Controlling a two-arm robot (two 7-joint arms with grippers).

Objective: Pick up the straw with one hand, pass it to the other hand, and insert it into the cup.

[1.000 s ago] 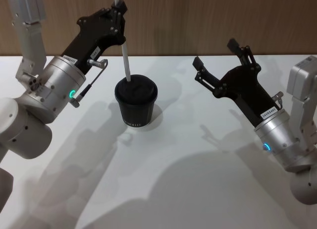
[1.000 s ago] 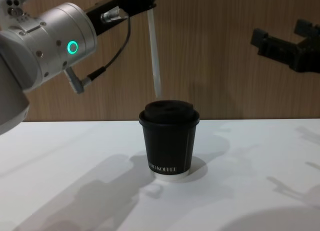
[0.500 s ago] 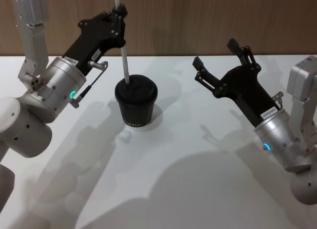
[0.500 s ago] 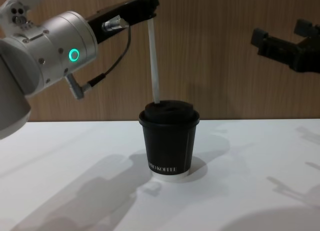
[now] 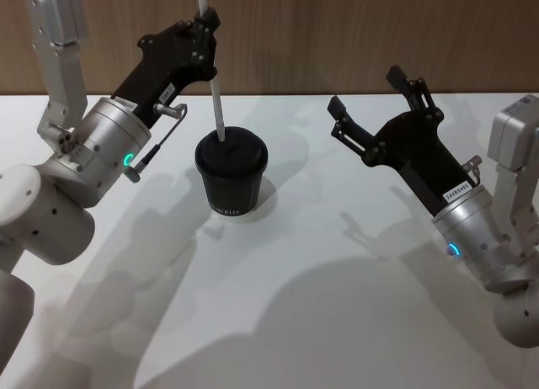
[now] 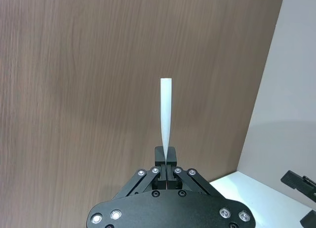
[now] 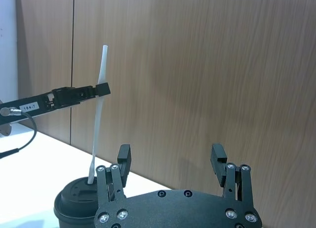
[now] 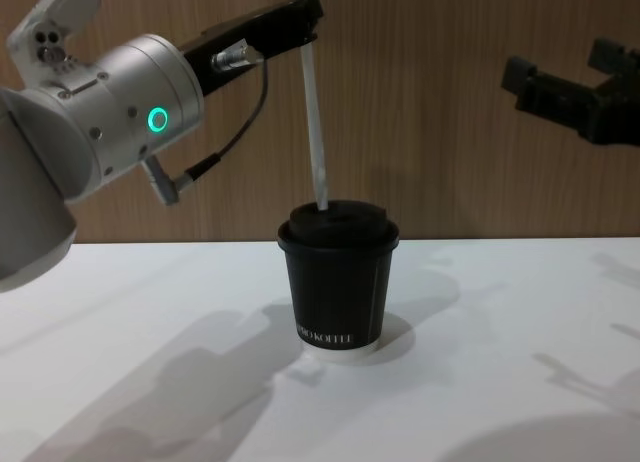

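The black cup (image 5: 232, 183) (image 8: 338, 282) with its domed lid stands on the white table, left of centre. A thin white straw (image 5: 215, 86) (image 8: 313, 112) stands nearly upright over it, its lower end meeting the lid's top. My left gripper (image 5: 207, 20) (image 8: 305, 7) is shut on the straw's upper part, with a short length of straw (image 6: 165, 109) rising past the fingers. My right gripper (image 5: 366, 90) (image 8: 565, 67) hangs open and empty to the right of the cup, above the table. The right wrist view shows the straw (image 7: 98, 124) and cup lid (image 7: 74, 203) beyond that gripper (image 7: 170, 156).
The white table (image 5: 320, 288) stretches toward me from the cup. A wooden wall (image 8: 450, 132) closes off the back. A dark cable (image 8: 215, 152) loops under my left wrist.
My left gripper has shifted slightly right and the straw has moved down slightly, its lower end now on the lid. The right arm has not moved.
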